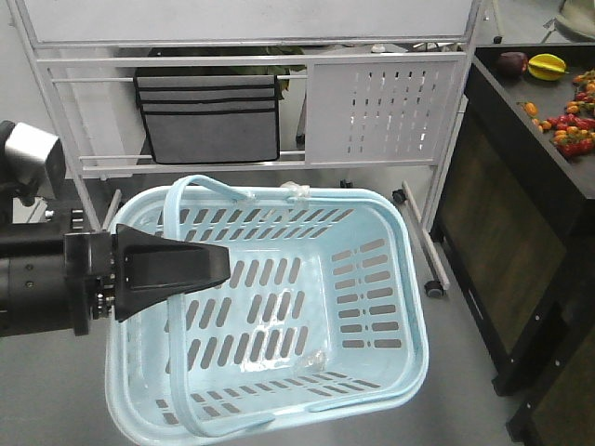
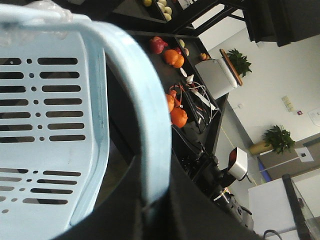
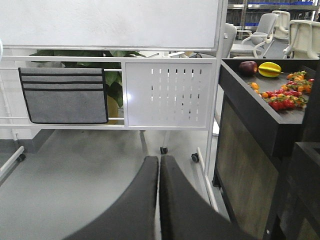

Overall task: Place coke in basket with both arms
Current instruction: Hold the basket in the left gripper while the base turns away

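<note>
Basket (image 1: 321,297), one: light blue, slotted walls and bottom, mouth turned up toward the front camera. Long axis set across the front view, left to right. Located low and centre in that view, over grey floor, just before a white stand (image 1: 381,111).

Handles, two: thin, pale blue. One (image 1: 200,183) arched across the left end, from the far long side to the near one, one (image 1: 232,427) lying along the near long side.

Left gripper (image 1: 221,265), one: black, tapered, pointing right across the basket's left short end. Fingers closed onto the raised handle there, as seen in the left wrist view, with the handle running down between them.

Right gripper (image 3: 159,162), one: fingers pressed flat together, only a thin seam between them, nothing pinched. Pointed toward the stand and floor.

Pouch (image 1: 209,121), one: grey with black bands, hung on the stand's rails.

Table (image 1: 539,163), one: black, at right, well apart from the basket. On it: one yellow starfruit (image 1: 547,65), one dark fruit (image 1: 511,63) just beside it, and a scatter of small red and orange pieces too small to count.
</note>
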